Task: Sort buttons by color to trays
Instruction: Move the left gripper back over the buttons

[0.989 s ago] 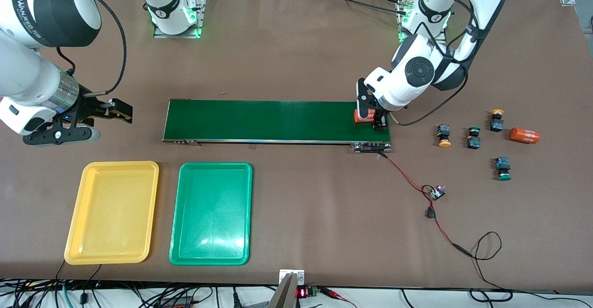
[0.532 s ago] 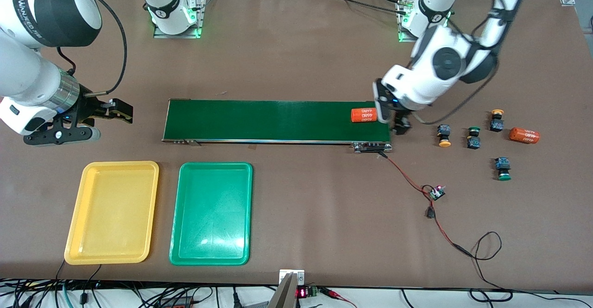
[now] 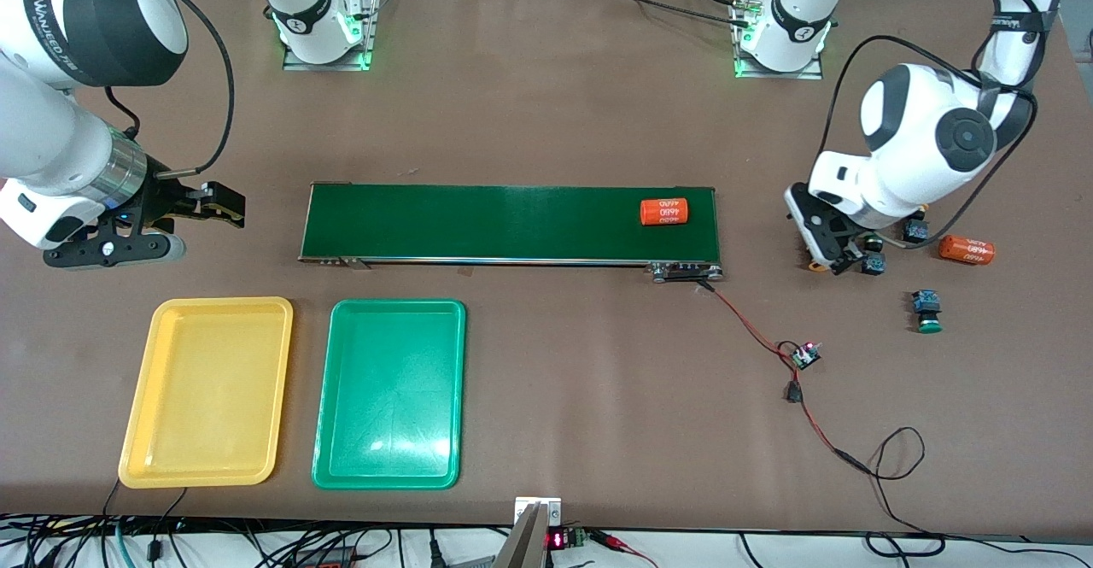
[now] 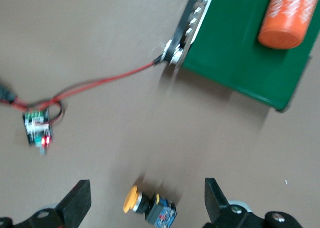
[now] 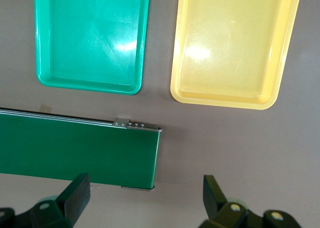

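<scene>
Hovering over a yellow-capped button (image 4: 146, 209) with the left gripper (image 4: 146, 197), fingers spread wide to either side and apart from it. Waiting with the right gripper (image 5: 145, 188), fingers likewise spread, over the table by the conveyor belt (image 3: 478, 222) at the right arm's end. Risking a knock to the green-capped button (image 3: 873, 264) just beside on descent, or a slip from pinching the round cap rather than the block body. Lying on its side near the left arm's end of the belt, showing a black-and-blue body and yellow-orange mushroom cap. Sitting well apart, nearer the front camera: yellow tray (image 3: 222, 303), green tray (image 3: 397, 303).
</scene>
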